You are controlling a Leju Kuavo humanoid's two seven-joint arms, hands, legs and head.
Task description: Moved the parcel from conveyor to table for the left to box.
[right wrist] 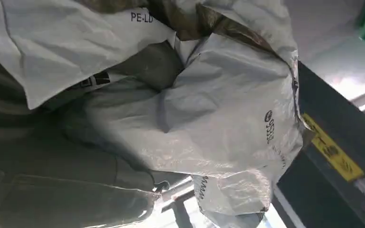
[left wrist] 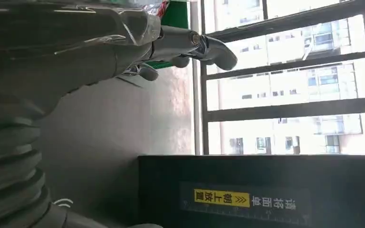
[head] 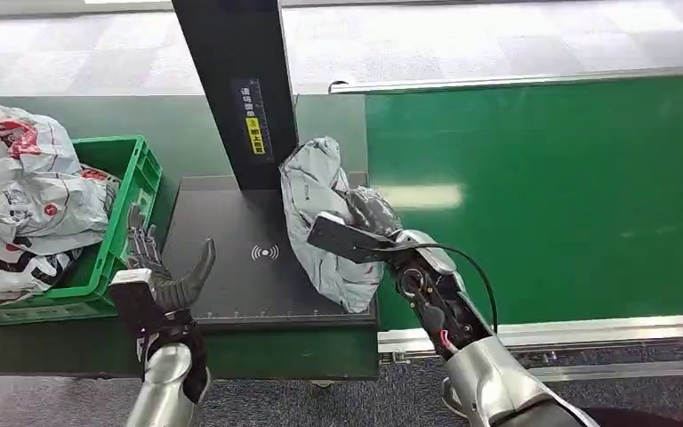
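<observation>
Black scan pad [head: 231,267] w/ post [head: 231,89]; R hand [head: 369,213] gripping parcel [head: 320,222]; L hand [head: 164,276] open nr crate [head: 133,178]

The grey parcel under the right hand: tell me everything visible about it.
The grey parcel is a soft, crumpled plastic mailer bag, glossy and wrinkled, with dark printed lettering seen in the right wrist view. It lies lengthwise on the right side of the black scanner platform, beside the black post, its lower end at the platform's front right corner. The right hand grips it from the conveyor side.
</observation>
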